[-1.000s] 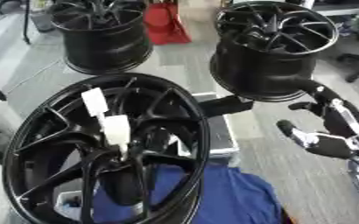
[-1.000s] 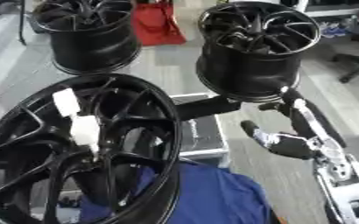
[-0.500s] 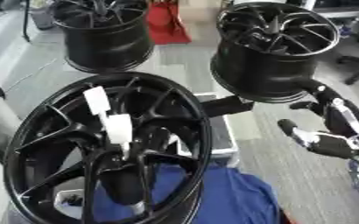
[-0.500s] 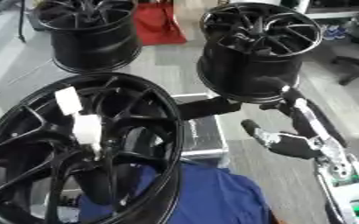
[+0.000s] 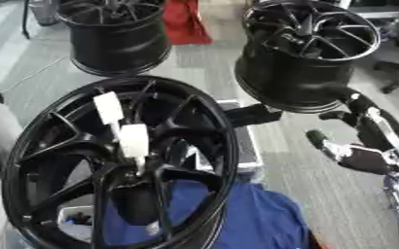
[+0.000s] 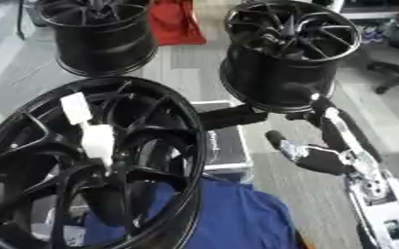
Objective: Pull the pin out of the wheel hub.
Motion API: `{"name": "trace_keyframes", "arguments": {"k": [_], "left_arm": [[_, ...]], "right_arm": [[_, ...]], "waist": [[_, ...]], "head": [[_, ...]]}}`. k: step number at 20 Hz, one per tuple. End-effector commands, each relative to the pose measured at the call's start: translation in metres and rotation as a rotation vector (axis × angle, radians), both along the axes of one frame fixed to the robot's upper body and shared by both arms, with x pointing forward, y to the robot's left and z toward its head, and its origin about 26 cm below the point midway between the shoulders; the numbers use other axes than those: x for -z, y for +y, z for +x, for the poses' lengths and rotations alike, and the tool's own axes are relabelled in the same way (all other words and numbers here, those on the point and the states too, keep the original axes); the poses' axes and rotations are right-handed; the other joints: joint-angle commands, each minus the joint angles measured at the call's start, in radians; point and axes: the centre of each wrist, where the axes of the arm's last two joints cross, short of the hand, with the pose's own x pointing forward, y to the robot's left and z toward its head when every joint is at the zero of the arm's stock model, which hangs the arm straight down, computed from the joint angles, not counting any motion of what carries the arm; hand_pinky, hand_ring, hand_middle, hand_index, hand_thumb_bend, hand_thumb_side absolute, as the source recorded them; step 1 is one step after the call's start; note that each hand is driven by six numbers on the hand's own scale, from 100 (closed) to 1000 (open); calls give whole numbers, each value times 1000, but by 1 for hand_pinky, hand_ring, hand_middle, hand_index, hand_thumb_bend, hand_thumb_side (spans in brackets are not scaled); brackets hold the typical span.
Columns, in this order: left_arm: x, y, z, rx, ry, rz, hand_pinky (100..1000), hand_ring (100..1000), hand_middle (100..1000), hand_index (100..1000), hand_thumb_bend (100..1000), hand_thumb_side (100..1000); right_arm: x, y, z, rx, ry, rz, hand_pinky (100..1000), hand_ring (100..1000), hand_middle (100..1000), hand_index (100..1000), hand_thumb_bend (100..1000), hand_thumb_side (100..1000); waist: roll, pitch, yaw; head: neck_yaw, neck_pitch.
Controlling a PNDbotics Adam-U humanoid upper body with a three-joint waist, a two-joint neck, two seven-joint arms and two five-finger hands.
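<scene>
A large black wheel hub [image 5: 58, 160] stands tilted in the foreground at the left. A white pin [image 5: 135, 141] sticks up from its centre, with a second white piece [image 5: 109, 108] above it. My right hand [image 5: 365, 160] hovers to the right of the hub, apart from it. It is open, with its fingers [image 6: 322, 104] pointing away from me and its thumb [image 6: 277, 139] stretched towards the hub, and it holds nothing. My left hand shows in neither view.
Two more black wheels stand at the back, one at the left [image 5: 117, 34] and one at the right [image 5: 309, 53]. A red object [image 5: 182, 19] lies between them. A blue cloth [image 5: 237, 219] and a dark case [image 5: 241, 141] lie beneath the hub.
Nothing has visibly changed apart from a slight shift of the whole picture. My right hand stays open beside the hub.
</scene>
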Motion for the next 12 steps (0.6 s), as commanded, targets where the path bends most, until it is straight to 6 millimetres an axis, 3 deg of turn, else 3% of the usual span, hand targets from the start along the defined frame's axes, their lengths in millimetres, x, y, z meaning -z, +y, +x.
{"name": "trace_keyframes", "arguments": {"k": [1,12], "left_arm": [[-12,-11,-8,-28,-87,-83,596,632,650,827,250,520],[3,-29,-16,-69,-81,-182,594,627,644,822,242,514]], "right_arm": [[-6,-2,1,7,-23,-1,734,1000,911,931,464,282],[-5,-3,1,15,-23,4,733,1000,910,931,464,280]], "waist": [[2,-8,2],[-4,-6,17]], "head": [[-6,-5],[-5,-3]]}}
